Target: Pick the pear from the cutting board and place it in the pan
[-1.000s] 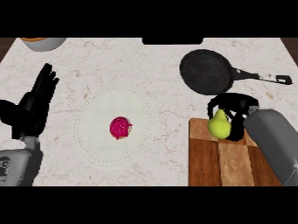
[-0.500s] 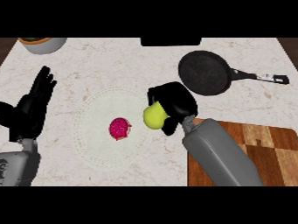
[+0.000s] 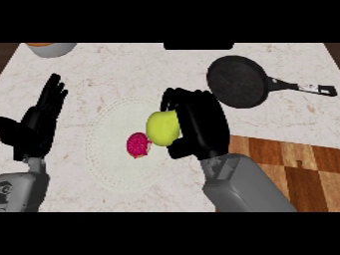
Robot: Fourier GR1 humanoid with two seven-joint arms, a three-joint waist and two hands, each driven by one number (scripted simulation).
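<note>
My right hand (image 3: pixel 200 124) is curled round the yellow-green pear (image 3: pixel 162 127) and holds it over the middle of the counter, left of the wooden cutting board (image 3: pixel 297 164). The pear hangs beside a magenta fruit (image 3: pixel 138 145). The black pan (image 3: pixel 237 81) lies at the back right with its handle (image 3: pixel 305 88) pointing right; nothing is in it. My left hand (image 3: pixel 34 124) rests open at the left with its fingers up.
A pale round placemat (image 3: pixel 113 149) lies under the magenta fruit in the middle of the marble counter. A pale grey bowl (image 3: pixel 51 48) sits at the back left corner. A dark object (image 3: pixel 198 46) shows at the back edge.
My right hand carried the pear off the cutting board to the left, over the placemat, then a little forward. More of the board's top now shows. The left hand stayed still.
</note>
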